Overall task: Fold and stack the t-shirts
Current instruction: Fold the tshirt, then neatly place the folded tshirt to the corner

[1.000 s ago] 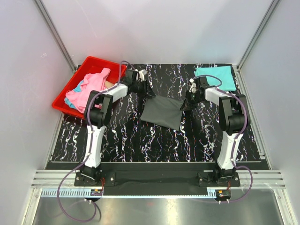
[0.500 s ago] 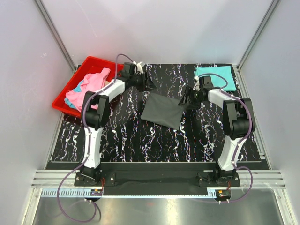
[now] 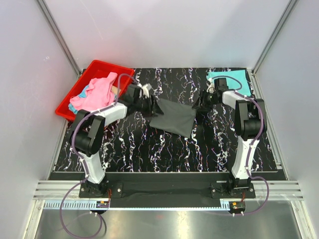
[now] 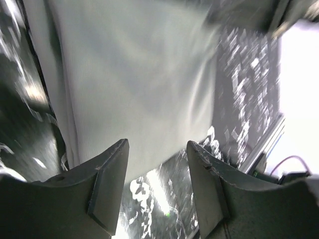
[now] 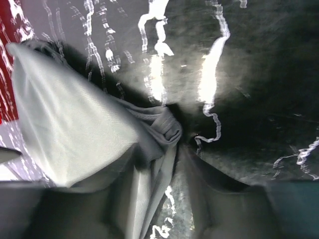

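Overhead view: a dark grey shirt (image 3: 173,117), folded to a flat four-sided panel, lies mid-table on the black marbled table (image 3: 149,144). The left gripper (image 3: 148,103) sits at its far-left corner and the right gripper (image 3: 202,103) at its far-right corner. From this height the fingers of both blend into the dark cloth.

Left wrist view: the left gripper (image 4: 157,169) has its jaws apart. Between them show the shirt's edge and a strip of table, and nothing is clamped. The picture is motion-blurred towards its top.

Right wrist view: the right gripper (image 5: 159,152) is dim and blurred. Its jaws stand apart with a bunched fold of the grey shirt (image 5: 75,124) running between them. Table shows beside that fold. Whether a finger touches the cloth cannot be told.

A teal shirt (image 3: 237,78) lies folded at the far-right corner, partly covered by the right arm and its cable. A red bin (image 3: 107,66) at the far left holds a crumpled pink shirt (image 3: 97,89) that hides most of some light blue cloth (image 3: 85,91).
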